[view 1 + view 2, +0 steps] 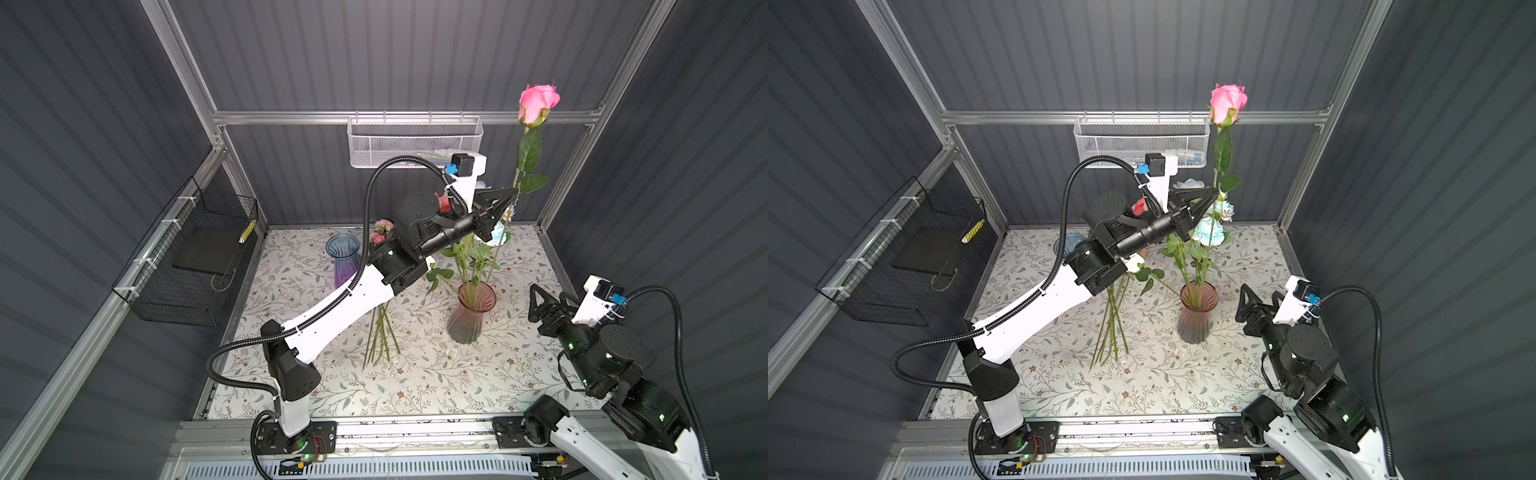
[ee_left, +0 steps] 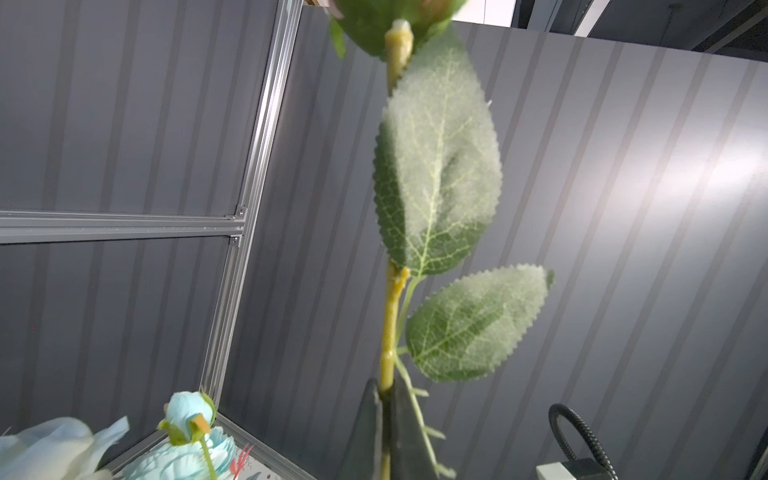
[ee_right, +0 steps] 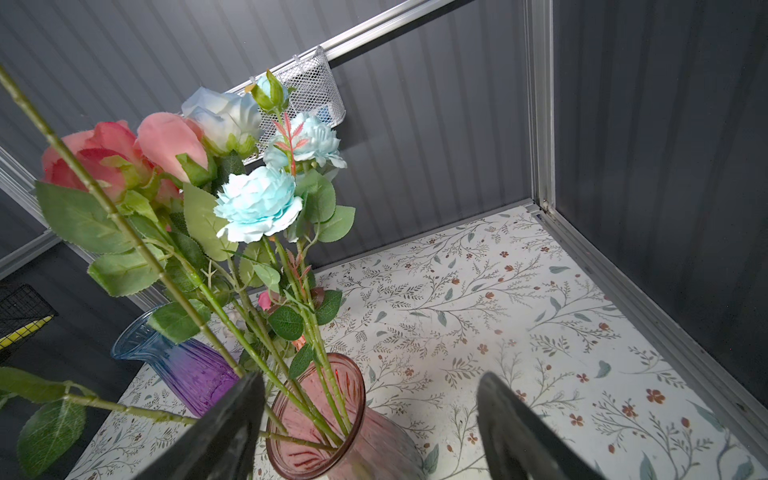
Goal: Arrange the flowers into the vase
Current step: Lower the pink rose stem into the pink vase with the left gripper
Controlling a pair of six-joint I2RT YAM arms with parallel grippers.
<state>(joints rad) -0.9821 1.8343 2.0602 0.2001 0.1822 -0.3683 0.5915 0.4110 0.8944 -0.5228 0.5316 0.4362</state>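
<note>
I saw the left hand [image 1: 514, 192] clenched on the green stem [image 2: 390, 324] of a pink rose [image 1: 539, 104], just under its two leaves. The rose stood nearly upright, its bloom at twelve o'clock from the hand and high over the counter [image 1: 436, 374]. I could not tell whether the stem's lower end had reached any vase.

The pink vase [image 1: 467, 328] stood at three o'clock from the counter's middle. It held several flowers, among them pale blue blooms [image 3: 257, 208] and coral roses [image 3: 104, 153]. A blue-and-purple vase [image 1: 343, 257] stood at eleven o'clock. A bundle of loose stems [image 1: 380, 336] lay flat near the middle, partly under the left arm.

The right hand [image 1: 548, 291] hung released at three o'clock from the pink vase, its jaws wide apart with nothing between them.
</note>
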